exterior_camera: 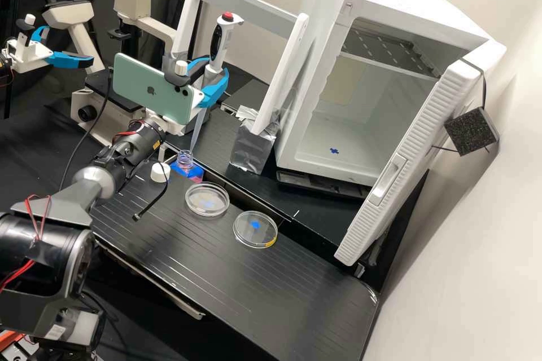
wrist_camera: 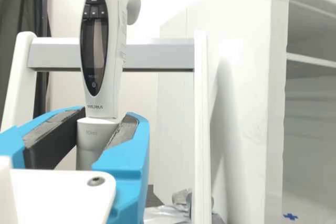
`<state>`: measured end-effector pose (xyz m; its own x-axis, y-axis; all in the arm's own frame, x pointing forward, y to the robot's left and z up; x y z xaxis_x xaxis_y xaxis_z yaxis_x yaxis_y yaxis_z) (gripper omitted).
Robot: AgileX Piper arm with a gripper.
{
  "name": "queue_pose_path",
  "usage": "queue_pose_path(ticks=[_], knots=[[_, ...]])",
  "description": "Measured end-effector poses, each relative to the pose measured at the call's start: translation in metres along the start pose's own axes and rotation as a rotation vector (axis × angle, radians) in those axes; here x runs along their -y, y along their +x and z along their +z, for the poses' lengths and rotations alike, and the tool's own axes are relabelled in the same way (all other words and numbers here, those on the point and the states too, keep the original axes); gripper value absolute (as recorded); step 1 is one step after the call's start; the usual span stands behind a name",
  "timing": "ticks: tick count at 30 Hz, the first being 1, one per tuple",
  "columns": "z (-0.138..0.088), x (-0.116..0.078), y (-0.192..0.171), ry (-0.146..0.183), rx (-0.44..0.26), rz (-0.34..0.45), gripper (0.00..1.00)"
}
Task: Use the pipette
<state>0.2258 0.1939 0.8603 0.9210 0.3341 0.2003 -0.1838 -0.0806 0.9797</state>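
My pincer clamps the pipette by its lower barrel above the desk, near an open bottle, a sound hold for a likely light, rigid tool with a delicate tip

From where I stand, most of print is on the pipette, seen in the wrist view. It has a dark oval panel w/ small line marks up at the top, a row of three keys w/ tiny signs on them, and more small print w/ a round sign near the lower end. Under this panel, on the pale body, stands one short word in dark letters, prob. a maker's name. On the lower barrel is a short faint marking, and on side of the grip are small lines of print, too tiny for me. In the high view, the phone has a dark fruit-shaped logo on its green back. The arm carries a small white label near its base; its txt is too small to tell.
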Motion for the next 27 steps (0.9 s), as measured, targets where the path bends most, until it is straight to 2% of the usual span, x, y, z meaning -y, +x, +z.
queue_pose_path(ticks=[9,20,27], knots=[[-0.006,0.008,-0.002,0.019,-0.021,-0.018,0.0],[-0.001,0.016,0.001,0.009,-0.001,-0.037,0.0],[0.002,0.017,0.004,0.0,0.004,-0.016,0.0]])
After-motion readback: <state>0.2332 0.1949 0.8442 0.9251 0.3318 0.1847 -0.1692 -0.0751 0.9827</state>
